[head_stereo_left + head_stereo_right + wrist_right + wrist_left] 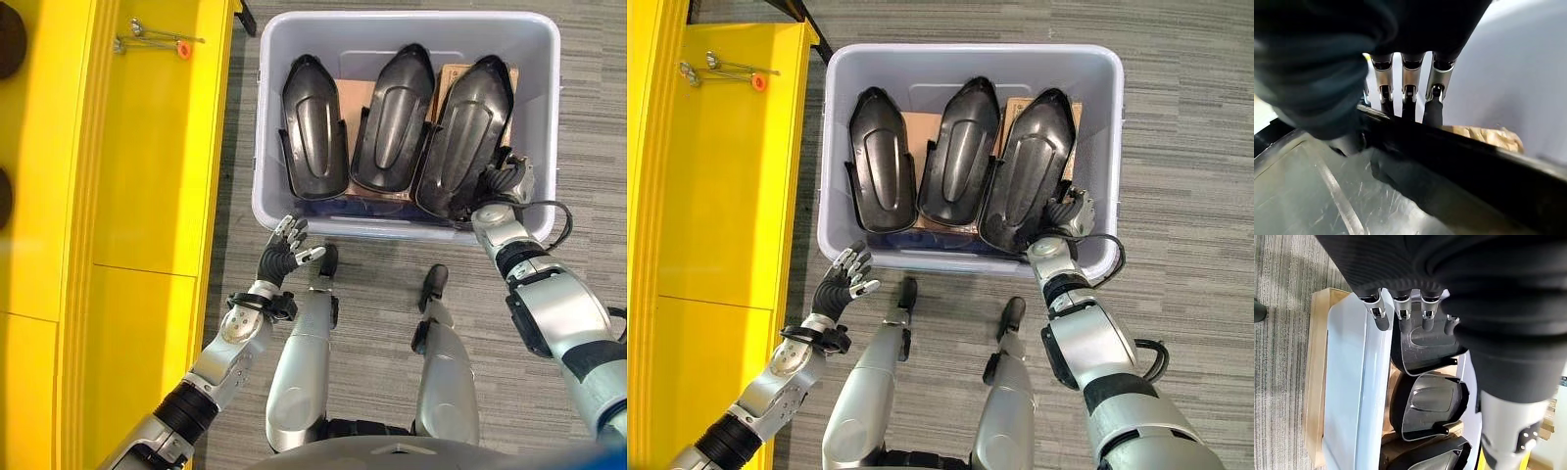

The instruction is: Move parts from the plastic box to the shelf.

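The right hand [1070, 217] pinched the edge of the black part [1027, 171] at 3 o'clock in the plastic box [1097, 69]. The left hand [284, 250] hovered outside, fingers spread.

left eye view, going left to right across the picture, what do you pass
yellow shelf → left hand, open, just outside the plastic box → left black part → middle black part → right black part → right hand, fingers curled over that part's edge
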Available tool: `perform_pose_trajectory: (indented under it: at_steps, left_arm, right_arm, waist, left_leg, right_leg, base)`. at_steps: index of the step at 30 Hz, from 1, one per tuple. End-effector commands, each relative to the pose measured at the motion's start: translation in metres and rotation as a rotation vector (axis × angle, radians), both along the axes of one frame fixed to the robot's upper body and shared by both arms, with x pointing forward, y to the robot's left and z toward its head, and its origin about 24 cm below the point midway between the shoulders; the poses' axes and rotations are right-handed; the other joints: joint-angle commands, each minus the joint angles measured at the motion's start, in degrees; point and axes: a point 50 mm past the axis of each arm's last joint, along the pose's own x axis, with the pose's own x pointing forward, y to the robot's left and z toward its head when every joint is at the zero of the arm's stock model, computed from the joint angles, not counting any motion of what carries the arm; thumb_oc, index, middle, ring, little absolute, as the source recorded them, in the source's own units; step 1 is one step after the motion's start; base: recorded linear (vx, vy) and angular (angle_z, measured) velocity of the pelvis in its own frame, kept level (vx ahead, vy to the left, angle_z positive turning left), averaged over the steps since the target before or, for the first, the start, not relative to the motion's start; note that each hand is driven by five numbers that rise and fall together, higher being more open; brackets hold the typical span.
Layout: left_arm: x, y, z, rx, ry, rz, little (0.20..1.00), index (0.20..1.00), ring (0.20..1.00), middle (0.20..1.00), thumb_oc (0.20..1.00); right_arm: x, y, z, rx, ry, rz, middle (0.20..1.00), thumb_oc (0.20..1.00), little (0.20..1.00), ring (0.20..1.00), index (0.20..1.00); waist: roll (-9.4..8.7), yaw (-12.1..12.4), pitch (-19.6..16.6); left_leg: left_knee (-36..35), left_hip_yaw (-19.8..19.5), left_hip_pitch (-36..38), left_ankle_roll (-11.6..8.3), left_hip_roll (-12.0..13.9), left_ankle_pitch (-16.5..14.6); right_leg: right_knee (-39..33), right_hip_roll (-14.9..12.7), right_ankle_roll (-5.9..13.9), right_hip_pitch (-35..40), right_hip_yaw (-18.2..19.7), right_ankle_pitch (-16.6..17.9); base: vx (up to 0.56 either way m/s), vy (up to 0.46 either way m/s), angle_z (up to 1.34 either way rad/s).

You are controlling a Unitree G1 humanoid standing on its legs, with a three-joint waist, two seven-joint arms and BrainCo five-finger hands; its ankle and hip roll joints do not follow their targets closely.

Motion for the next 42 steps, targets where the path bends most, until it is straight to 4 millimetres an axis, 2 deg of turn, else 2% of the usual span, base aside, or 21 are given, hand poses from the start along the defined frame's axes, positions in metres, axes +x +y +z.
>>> perform_pose_trajectory:
  at_steps: [1, 12, 17, 20, 22, 25, 30, 32, 38, 42]
  left_arm:
    - [-0.008, 0.006, 0.015, -0.004, -0.086, 0.001, 1.000, 1.000, 1.000, 1.000, 1.000]
    - [-0.007, 0.010, 0.015, -0.001, -0.086, 0.023, 1.000, 1.000, 1.000, 1.000, 1.000]
    - [-0.006, 0.017, 0.011, 0.003, -0.071, 0.066, 1.000, 1.000, 1.000, 1.000, 1.000]
    - [-0.006, 0.021, 0.010, -0.007, -0.066, 0.090, 1.000, 1.000, 1.000, 1.000, 1.000]
    - [-0.009, 0.026, 0.006, -0.007, -0.046, 0.103, 1.000, 1.000, 1.000, 1.000, 1.000]
    - [-0.012, 0.029, 0.001, -0.004, -0.026, 0.105, 1.000, 1.000, 1.000, 1.000, 1.000]
    - [-0.018, 0.034, -0.005, -0.004, 0.004, 0.110, 1.000, 1.000, 1.000, 1.000, 1.000]
    - [-0.023, 0.035, -0.014, -0.010, 0.040, 0.113, 1.000, 1.000, 1.000, 1.000, 1.000]
    - [-0.032, 0.034, -0.028, -0.039, 0.107, 0.105, 1.000, 1.000, 1.000, 1.000, 1.000]
    - [-0.039, 0.040, -0.034, -0.033, 0.133, 0.108, 1.000, 1.000, 1.000, 1.000, 1.000]
  right_arm:
    - [-0.001, 0.025, -0.018, -0.032, 0.061, 0.104, 0.200, 0.200, 0.200, 0.200, 0.200]
    - [-0.003, 0.019, -0.017, 0.015, 0.027, 0.075, 0.200, 0.200, 0.200, 0.200, 0.200]
    - [-0.004, 0.027, -0.013, 0.220, -0.135, 0.085, 0.200, 0.200, 0.200, 0.200, 0.200]
    - [-0.008, 0.039, -0.001, 0.313, -0.274, 0.144, 0.200, 0.200, 0.200, 0.200, 0.200]
    - [-0.016, 0.047, 0.014, 0.350, -0.413, 0.209, 0.200, 0.200, 0.200, 0.200, 0.200]
    - [-0.025, 0.052, 0.022, 0.338, -0.485, 0.260, 0.200, 0.200, 0.200, 0.200, 0.200]
    - [-0.042, 0.057, 0.022, 0.328, -0.530, 0.337, 0.200, 0.200, 0.200, 0.200, 0.200]
    - [-0.054, 0.063, 0.023, 0.350, -0.565, 0.410, 0.200, 0.200, 0.200, 0.200, 0.200]
    - [-0.077, 0.069, 0.015, 0.440, -0.583, 0.526, 0.200, 0.200, 0.200, 0.200, 0.200]
    - [-0.104, 0.052, -0.003, 0.451, -0.504, 0.603, 0.200, 0.200, 0.200, 0.200, 0.200]
  waist:
    - [0.46, 2.1, 1.1]
    - [-0.05, 1.6, 0.9]
    - [-0.91, 0.3, 0.2]
    - [-1.73, -0.7, -0.8]
    - [-2.45, -1.7, -1.9]
    - [-3.16, -2.5, -3.7]
    - [-4.03, -3.4, -6.7]
    - [-4.54, -4.0, -8.9]
    - [-5.32, -5.3, -12.7]
    - [-5.28, -6.6, -17.1]
  left_leg:
    - [-0.5, 2.2, 3.0, 0.55, 2.1, -3.9]
    - [-0.4, 2.4, 3.8, 0.56, 2.2, -4.1]
    - [-0.8, 2.6, 5.1, 0.29, 2.9, -4.2]
    - [-1.4, 3.0, 6.2, 0.09, 3.5, -4.1]
    - [-2.6, 3.4, 7.7, -0.19, 4.2, -3.7]
    - [-4.8, 4.0, 9.7, -0.30, 4.9, -3.0]
    - [-7.3, 5.2, 12.8, -0.59, 6.0, -2.0]
    - [-9.4, 6.2, 15.6, -1.08, 7.2, -1.5]
    - [-12.5, 7.3, 20.0, -1.85, 8.3, -0.3]
    - [-15.8, 8.8, 25.7, -2.56, 9.4, 0.5]
  right_leg:
    - [9.4, -5.9, 2.62, 1.6, 1.5, -5.5]
    - [9.8, -5.8, 2.49, 1.8, 1.9, -5.8]
    - [9.7, -5.3, 2.31, 2.4, 2.3, -6.1]
    - [8.8, -4.8, 2.27, 2.9, 2.5, -5.7]
    - [7.3, -4.5, 2.42, 4.0, 2.7, -5.0]
    - [4.5, -4.4, 2.55, 5.7, 2.9, -4.0]
    - [1.5, -4.0, 2.76, 7.9, 3.4, -2.8]
    - [-0.2, -3.6, 2.96, 9.6, 3.7, -2.4]
    - [-1.8, -3.1, 3.14, 12.8, 3.8, -2.5]
    - [-3.0, -2.4, 3.42, 17.2, 3.3, -3.3]
  base:
    - [0.01, 0.008, 0.03]
    - [0.00, 0.000, 0.00]
    - [0.00, 0.000, 0.00]
    - [0.00, -0.030, -0.11]
    - [0.00, -0.050, -0.25]
    - [0.02, -0.043, -0.17]
    - [0.03, -0.035, -0.12]
    - [0.05, -0.061, -0.11]
    - [0.05, -0.051, -0.13]
    - [0.12, -0.054, -0.05]
